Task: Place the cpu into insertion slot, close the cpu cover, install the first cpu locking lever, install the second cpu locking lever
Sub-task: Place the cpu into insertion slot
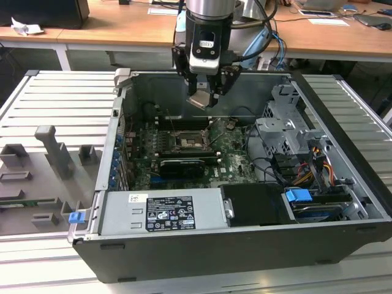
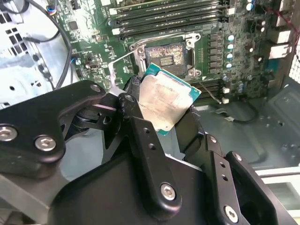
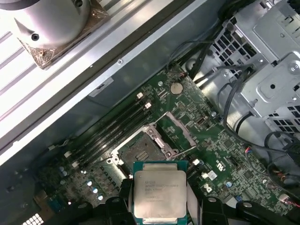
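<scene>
Power supply [image 1: 162,211] is sitting nearest the camera in the exterior view, inside the open computer case [image 1: 245,251]. Deeper in, the gripper [image 1: 204,98] is hanging over the green board, clamping the cpu [image 1: 199,101]. The chip is tilting, raised well above the insertion slot [image 1: 187,142], not touching it. A long black card [image 1: 179,166] is lying just in front of the slot. The drive cage [image 1: 285,131] with its cables is crowding the exterior view's right.

In the second wrist view the fingers [image 2: 140,136] are pressing on two opposite edges of the cpu [image 2: 166,101]. Its metal face is showing and one corner is pointing towards the insertion slot [image 2: 166,58], which is lying bare. Memory slots [image 2: 168,18] are running just beyond it.

In the first wrist view the cpu [image 3: 159,194] is sitting square between the closed-in fingers of the gripper [image 3: 159,202], being a square with no long axis. The insertion slot [image 3: 138,150] is showing open. The cpu cover [image 3: 183,131] seems to be standing swung up beside it. A coin battery [image 3: 176,87] is sitting further off.
</scene>
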Available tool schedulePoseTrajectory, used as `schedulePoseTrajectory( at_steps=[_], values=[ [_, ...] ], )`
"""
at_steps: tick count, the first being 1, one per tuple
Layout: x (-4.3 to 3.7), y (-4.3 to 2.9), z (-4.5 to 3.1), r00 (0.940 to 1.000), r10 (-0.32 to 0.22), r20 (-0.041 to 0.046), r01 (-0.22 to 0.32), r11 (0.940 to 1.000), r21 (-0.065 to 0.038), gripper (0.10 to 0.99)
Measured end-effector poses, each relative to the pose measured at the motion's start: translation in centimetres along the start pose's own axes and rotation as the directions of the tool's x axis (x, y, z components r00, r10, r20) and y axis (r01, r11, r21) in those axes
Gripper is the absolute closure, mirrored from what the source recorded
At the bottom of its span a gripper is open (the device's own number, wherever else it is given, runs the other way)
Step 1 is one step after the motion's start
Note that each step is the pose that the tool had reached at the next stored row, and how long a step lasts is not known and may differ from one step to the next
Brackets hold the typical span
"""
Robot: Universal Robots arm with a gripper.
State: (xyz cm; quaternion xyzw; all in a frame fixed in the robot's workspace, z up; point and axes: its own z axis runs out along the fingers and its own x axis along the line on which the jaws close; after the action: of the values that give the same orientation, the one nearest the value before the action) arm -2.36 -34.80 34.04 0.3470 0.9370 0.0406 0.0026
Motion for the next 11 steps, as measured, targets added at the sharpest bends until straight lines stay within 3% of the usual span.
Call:
schedulePoseTrajectory(
  at_steps=[4, 11],
  values=[
    [0.0, -0.01, 0.12, 0.9989, 0.046, 0.0035, -0.046, 0.9989, -0.001, 0.545],
    [-0.01, -0.03, 0.35, 0.9985, 0.054, 0.004, -0.054, 0.9986, -0.001, 0.545]
  ],
)
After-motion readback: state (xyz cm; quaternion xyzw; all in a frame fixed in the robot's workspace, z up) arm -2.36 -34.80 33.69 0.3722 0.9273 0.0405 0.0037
